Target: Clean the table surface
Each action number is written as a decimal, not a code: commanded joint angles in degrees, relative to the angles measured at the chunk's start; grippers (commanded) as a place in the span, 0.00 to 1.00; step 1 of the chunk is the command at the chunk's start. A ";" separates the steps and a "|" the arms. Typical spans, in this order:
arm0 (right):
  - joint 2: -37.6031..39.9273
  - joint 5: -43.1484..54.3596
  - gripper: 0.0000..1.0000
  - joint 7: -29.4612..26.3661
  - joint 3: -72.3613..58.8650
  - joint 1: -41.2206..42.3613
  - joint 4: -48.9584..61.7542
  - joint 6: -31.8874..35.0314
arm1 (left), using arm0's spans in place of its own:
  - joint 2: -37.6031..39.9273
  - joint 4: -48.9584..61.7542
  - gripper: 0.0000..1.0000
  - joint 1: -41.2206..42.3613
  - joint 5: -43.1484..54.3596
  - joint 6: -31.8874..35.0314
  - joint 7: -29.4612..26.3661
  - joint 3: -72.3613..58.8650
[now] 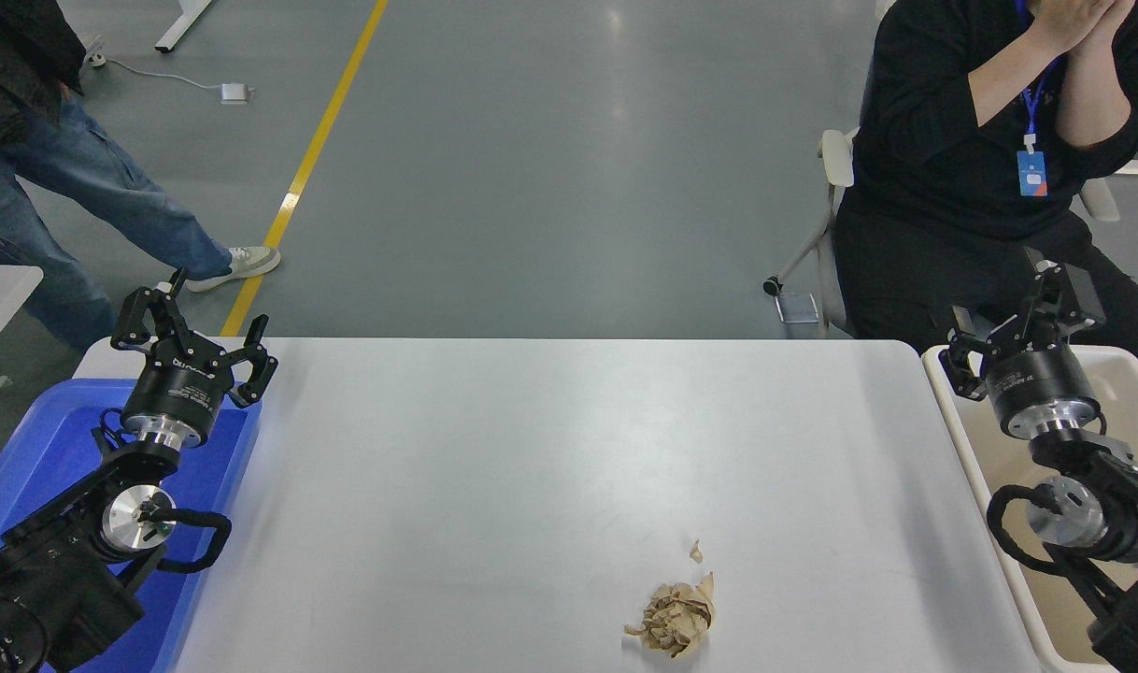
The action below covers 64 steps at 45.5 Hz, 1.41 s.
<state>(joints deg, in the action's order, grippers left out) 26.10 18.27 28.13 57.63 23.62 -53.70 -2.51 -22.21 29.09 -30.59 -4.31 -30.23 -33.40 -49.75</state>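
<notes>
The white table surface (550, 449) fills the middle of the head view. A crumpled wad of brown paper (676, 617) lies on it near the front edge, right of centre, with a small brown scrap (694, 551) just behind it. My left gripper (193, 327) is parked at the table's far left corner above the blue tub, fingers spread open and empty. My right gripper (1010, 313) is open and empty over the far end of the beige tub, well to the right of and behind the paper.
A blue tub (36, 467) stands at the table's left side under my left arm. A beige tub (985, 486) stands at the right side. A seated person (961, 168) is behind the right corner. Another person's leg (111, 196) is at the far left.
</notes>
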 commanded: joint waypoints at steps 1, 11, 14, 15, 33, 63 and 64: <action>0.70 0.01 0.99 0.09 -0.23 0.11 0.97 0.05 | -0.02 0.00 1.00 0.00 0.00 0.00 0.00 0.00; 6.58 -1.04 0.99 -0.09 -10.13 6.33 5.44 -0.74 | -0.02 0.00 1.00 0.00 0.00 0.00 0.00 0.00; 8.26 -1.14 0.99 -0.09 -13.50 7.58 6.15 -1.00 | -0.02 -0.09 1.00 0.00 0.00 0.00 0.00 0.00; 8.70 -1.22 0.99 -0.09 -14.20 7.84 6.15 -1.01 | -0.02 0.00 1.00 0.00 0.00 0.00 0.00 0.00; 16.26 0.35 0.98 -0.97 -33.78 21.36 6.51 0.40 | -0.02 0.00 1.00 0.00 0.00 0.00 0.00 0.00; 10.38 28.64 0.98 -1.23 -78.72 57.14 14.94 12.44 | -0.02 0.00 1.00 0.00 0.00 0.00 0.00 0.00; 10.02 30.23 0.98 -1.23 -78.72 57.50 14.94 13.05 | -0.02 0.00 1.00 0.00 0.00 0.00 0.00 0.00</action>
<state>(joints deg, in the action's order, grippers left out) 39.54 33.49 26.90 -14.36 73.62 -40.74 6.11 -22.19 29.08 -30.59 -4.31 -30.23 -33.40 -49.75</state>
